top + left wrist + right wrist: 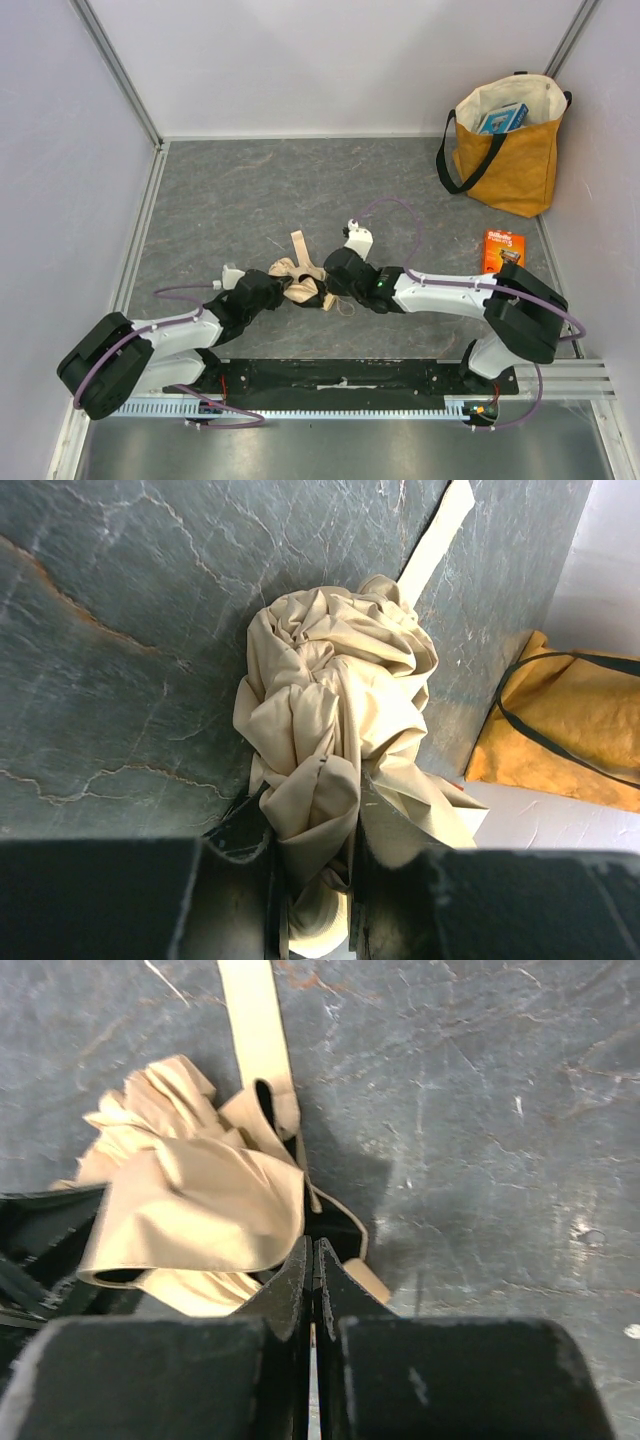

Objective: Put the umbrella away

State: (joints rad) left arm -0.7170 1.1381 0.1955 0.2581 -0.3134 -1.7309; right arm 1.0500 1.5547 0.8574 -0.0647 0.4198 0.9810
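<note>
The umbrella (293, 279) lies as a crumpled beige-cream bundle on the grey floor between my two grippers, its flat strap (300, 246) pointing away. My left gripper (276, 294) is shut on a fold of its fabric (330, 700), which is pinched between the fingers (318, 880). My right gripper (332, 286) is at the bundle's other end. Its jaws (313, 1252) are pressed together with only a thin slit, right at the black shaft end, beside the fabric (190, 1200). The light wooden knob (372, 1280) and cord loop lie close to the fingers.
The mustard-yellow tote bag (510, 150) with black straps stands open at the back right, with a blue box (502, 118) inside; it also shows in the left wrist view (580, 720). An orange packet (503, 250) lies in front of it. White walls enclose the floor.
</note>
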